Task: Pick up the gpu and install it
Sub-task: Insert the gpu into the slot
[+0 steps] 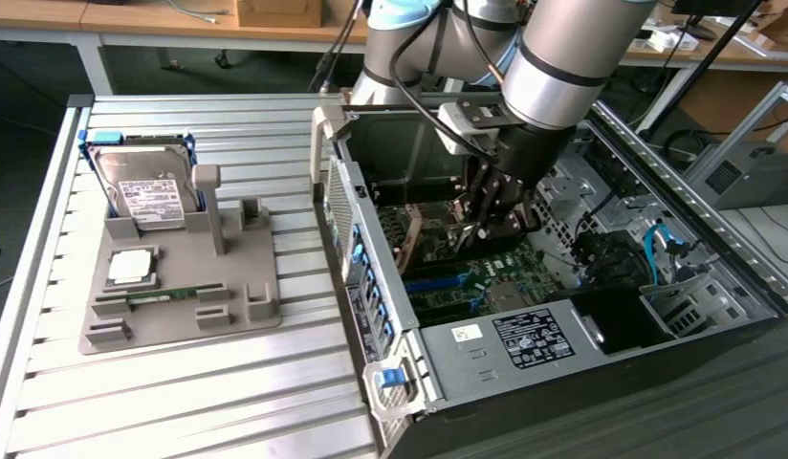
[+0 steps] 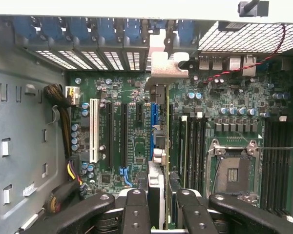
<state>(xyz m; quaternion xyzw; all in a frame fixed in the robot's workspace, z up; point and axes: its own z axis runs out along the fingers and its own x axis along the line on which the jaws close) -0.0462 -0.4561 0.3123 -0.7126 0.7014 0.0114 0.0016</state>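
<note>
Wrist view: jaws pinch the gpu (image 2: 161, 146) across its two faces. The card shows edge-on, standing perpendicular to the motherboard (image 2: 122, 112). Long axis runs parallel to the expansion slots, from the jaws out to the case's rear wall. The silver bracket (image 2: 163, 66) leads and sits right at the rear slot openings, with the card over the blue slot (image 2: 153, 117). Can't tell whether the edge connector has met the slot. Exterior view: arm (image 1: 560, 57) reaches down into the open pc case (image 1: 432, 378), jaws low over the board, card mostly hidden under them. Bracket end points toward about 9 o'clock, at the wall with the blue latches (image 1: 368, 277). Grey fixture (image 1: 177, 316) lies on the slatted surface (image 1: 241, 402) at 9 o'clock of the case, hard drive (image 1: 145, 186) at its 12 o'clock. Risks, my read: a slight yaw or tilt in the grip puts the connector beside the slot, and pushing then loads the board. The bracket tongue can catch the rear wall lip and lever the card in the jaws. The memory slots (image 2: 193, 146) are close, so a sideways correction could clip them.
</note>
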